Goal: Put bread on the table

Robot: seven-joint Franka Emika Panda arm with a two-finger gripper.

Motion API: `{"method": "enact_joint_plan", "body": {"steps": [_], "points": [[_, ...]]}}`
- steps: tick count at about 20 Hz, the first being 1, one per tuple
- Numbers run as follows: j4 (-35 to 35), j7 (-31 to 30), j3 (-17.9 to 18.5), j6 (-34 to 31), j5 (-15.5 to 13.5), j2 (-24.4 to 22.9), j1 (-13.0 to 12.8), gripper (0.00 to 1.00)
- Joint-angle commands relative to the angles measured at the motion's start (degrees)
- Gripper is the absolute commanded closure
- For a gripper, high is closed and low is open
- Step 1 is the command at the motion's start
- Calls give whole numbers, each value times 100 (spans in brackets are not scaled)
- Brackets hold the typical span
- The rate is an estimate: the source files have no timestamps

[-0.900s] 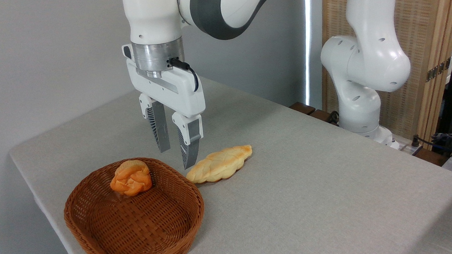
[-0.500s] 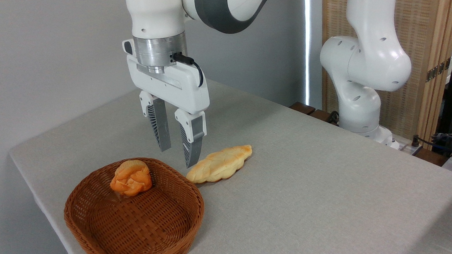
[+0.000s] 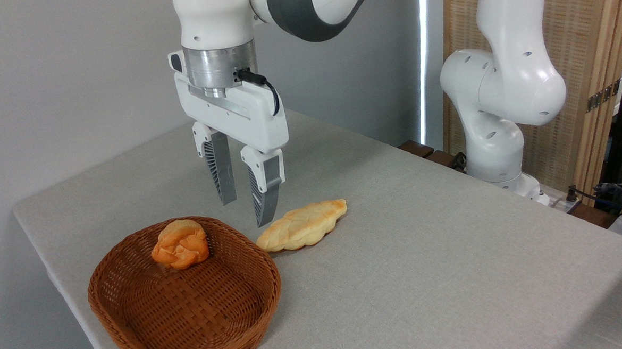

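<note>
Bread (image 3: 180, 243), a small knotted bun, deep orange-gold, sits inside the wicker basket (image 3: 191, 329), up against the far wall of it, w/ its top showing just above the rim. Basket stands at the near-left corner of the worktop (image 3: 427, 253) (light grey, cloth-like surface).

Tool (image 3: 245, 212) hangs above the worktop, pointing down, fingers fully open w/ a wide gap between them; holds nothing. Fingertips (image 3: 262, 217) are clear of the surface and clear of both baked items. In this view tool is above and to the right of the bun, over the strip between the basket's far rim and the loaf.

Braided loaf (image 3: 302, 226), longer and pale yellow w/ browned top, lies flat on the worktop just beside the basket's right-far rim; its near end is close to the rim, can't tell if touching. Right-hand finger tip appears just above the loaf's left end.

Arm base (image 3: 493, 149) is mounted at the far right edge of the worktop, in front of a woven screen (image 3: 577, 75); cables (image 3: 618, 195) lie further right.
</note>
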Motion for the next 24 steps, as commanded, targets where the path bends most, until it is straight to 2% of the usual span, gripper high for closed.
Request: {"method": "enact_joint_plan", "body": {"steps": [1,4,7,12,20,22,24], "points": [[107,-22,-52,-144,-12,2,56,0],[265,-66,-175,-162,-38,-16,21,0],[493,-49,-210,-162,-310,-7,29,0],[520,-31,-263,-4,-311,151,-32,0],[511,-22,-851,1014,-232,599,-76,0],[494,-22,-913,1358,-223,722,-76,0],[494,-14,-922,1403,-223,801,-85,0]]}}
